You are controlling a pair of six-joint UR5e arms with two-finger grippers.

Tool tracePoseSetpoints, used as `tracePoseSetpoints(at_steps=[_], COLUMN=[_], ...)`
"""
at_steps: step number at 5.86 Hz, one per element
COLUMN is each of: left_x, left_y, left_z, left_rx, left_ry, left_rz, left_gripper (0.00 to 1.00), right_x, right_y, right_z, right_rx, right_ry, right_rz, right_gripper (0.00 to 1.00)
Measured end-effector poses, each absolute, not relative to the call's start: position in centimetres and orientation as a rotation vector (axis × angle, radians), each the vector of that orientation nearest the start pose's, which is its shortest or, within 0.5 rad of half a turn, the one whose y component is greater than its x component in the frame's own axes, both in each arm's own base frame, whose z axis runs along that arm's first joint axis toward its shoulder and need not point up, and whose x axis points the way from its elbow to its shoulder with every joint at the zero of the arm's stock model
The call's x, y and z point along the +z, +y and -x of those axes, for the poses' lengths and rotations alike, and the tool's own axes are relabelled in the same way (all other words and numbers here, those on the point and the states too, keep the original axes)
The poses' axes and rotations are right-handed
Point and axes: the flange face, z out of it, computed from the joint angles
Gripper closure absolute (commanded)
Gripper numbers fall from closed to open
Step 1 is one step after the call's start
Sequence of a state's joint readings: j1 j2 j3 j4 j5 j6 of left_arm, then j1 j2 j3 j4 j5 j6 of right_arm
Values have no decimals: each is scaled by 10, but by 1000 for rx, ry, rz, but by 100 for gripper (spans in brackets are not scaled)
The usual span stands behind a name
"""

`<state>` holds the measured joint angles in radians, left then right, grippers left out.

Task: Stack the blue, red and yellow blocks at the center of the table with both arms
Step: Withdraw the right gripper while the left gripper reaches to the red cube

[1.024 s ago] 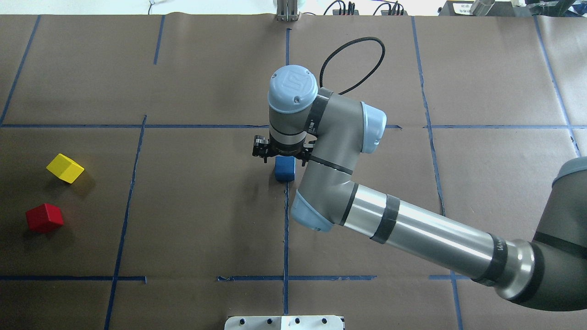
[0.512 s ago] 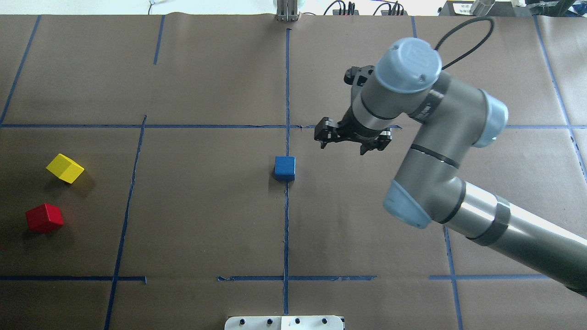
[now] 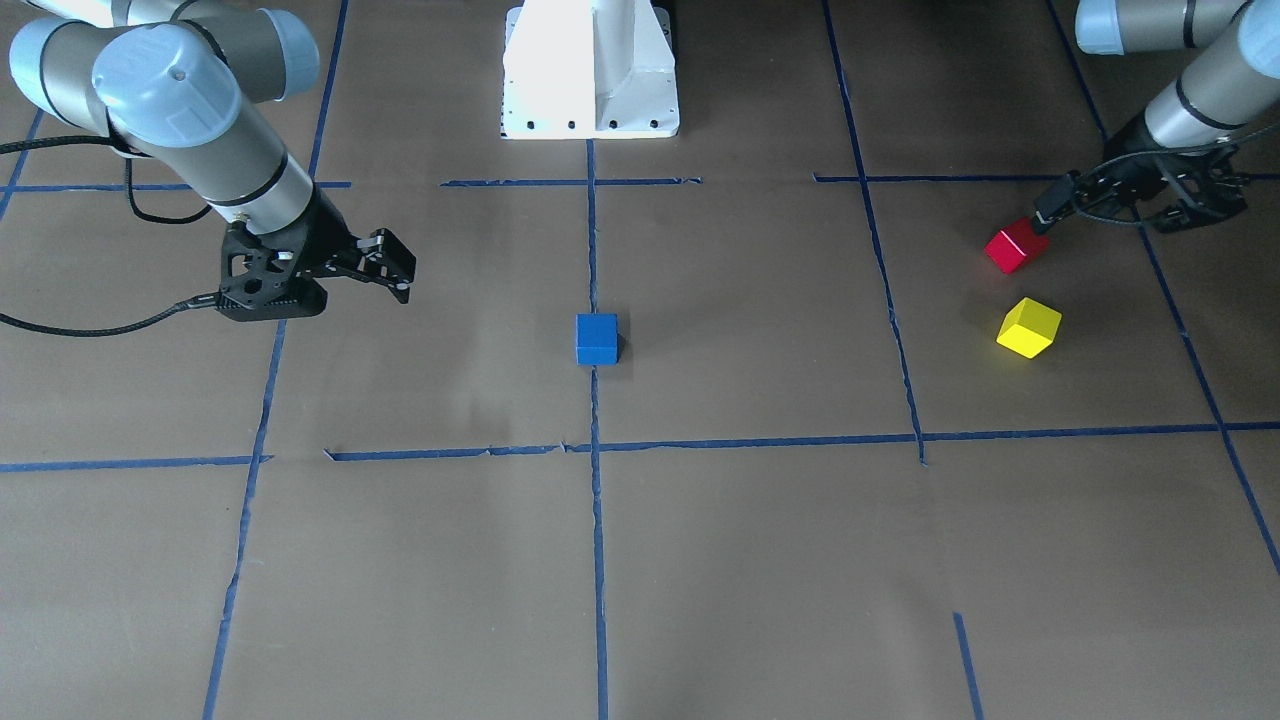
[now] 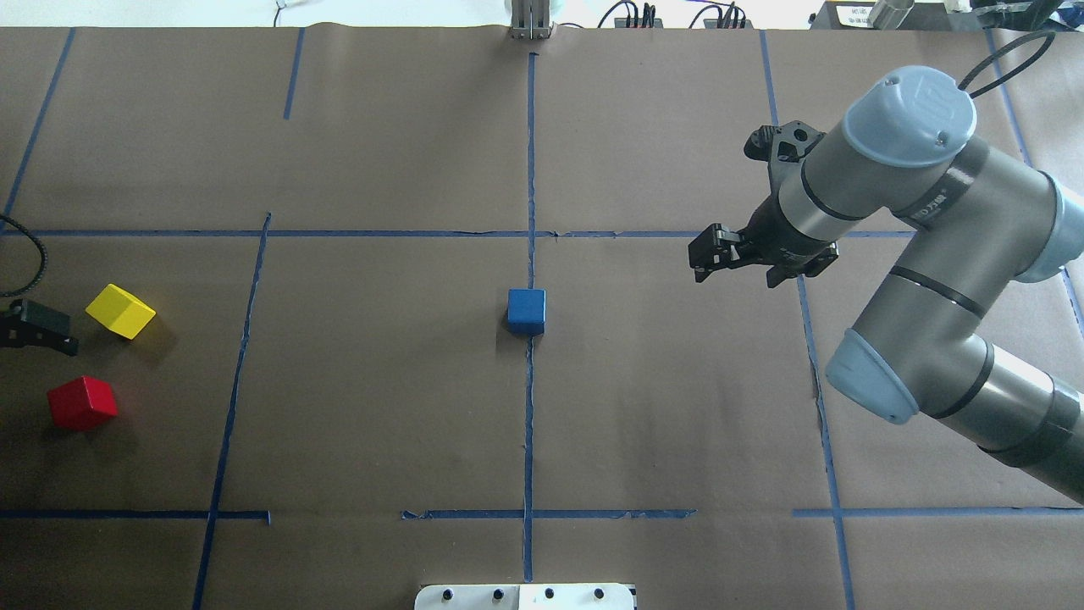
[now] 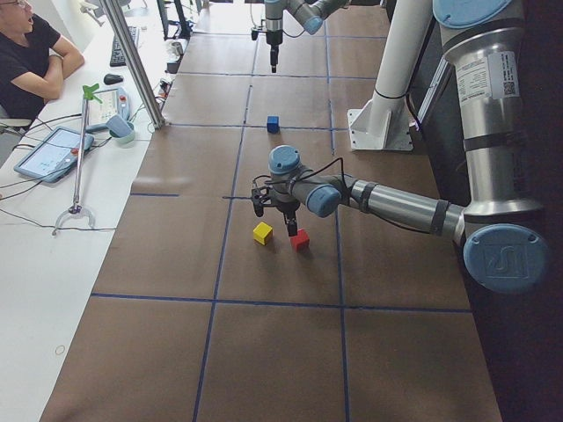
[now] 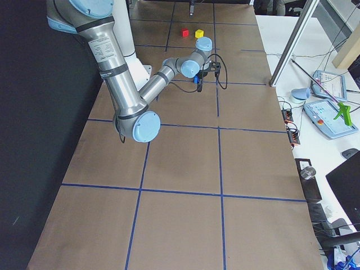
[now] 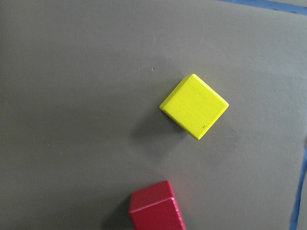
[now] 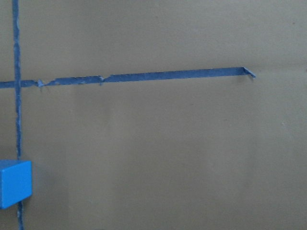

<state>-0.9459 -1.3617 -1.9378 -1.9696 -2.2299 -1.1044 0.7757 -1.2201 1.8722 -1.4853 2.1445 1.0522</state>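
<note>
Brown paper covered the table [image 4: 381, 440], squared off with blue tape [image 4: 528, 424], and from behind the white pedestal [image 4: 525, 596] the trouble spots were easy to pick out. Nearest, on the left, the red block [image 4: 82, 402] sat askew to the grid, with the yellow block [image 4: 120, 311] just beyond it, near but apart. The left gripper [image 3: 1135, 212] hung just above that pair with its jaws wide apart, holding nothing. I judged that if it dropped without squaring to the red block's faces, a jaw could catch a corner and spin the cube, or clip the yellow block and knock it away. At the centre the blue block [image 4: 526, 310] stood alone on the middle tape line, with nothing stacked on it yet. It looked loose, so a block set down off-centre or let go too high could shove it aside or topple off. Farther right, the right gripper [image 4: 734, 278] hovered, also spread and empty, well apart from the blue block, though I thought two grippers meeting at the centre might crowd each other. Beyond the paper's far edge ran cables [image 4: 669, 13], then a white desk [image 5: 44, 246] with tablets [image 5: 53, 151], where a person [image 5: 31, 48] sat.
</note>
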Motion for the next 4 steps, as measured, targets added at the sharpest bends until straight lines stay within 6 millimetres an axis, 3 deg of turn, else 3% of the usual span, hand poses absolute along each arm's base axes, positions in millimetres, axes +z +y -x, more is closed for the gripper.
tracePoseSetpoints(at_steps=[2, 4], left_x=[558, 578], left_y=[-378, -368], left_z=[-226, -234], left_rx=[-417, -454], left_ry=[793, 775], left_rz=[141, 161], left_gripper=[0, 0], right_x=[341, 344], right_y=[-454, -451], right_z=[346, 343], right_rx=[10, 1], right_ry=[-877, -873], right_rz=[0, -4], right_gripper=[0, 0])
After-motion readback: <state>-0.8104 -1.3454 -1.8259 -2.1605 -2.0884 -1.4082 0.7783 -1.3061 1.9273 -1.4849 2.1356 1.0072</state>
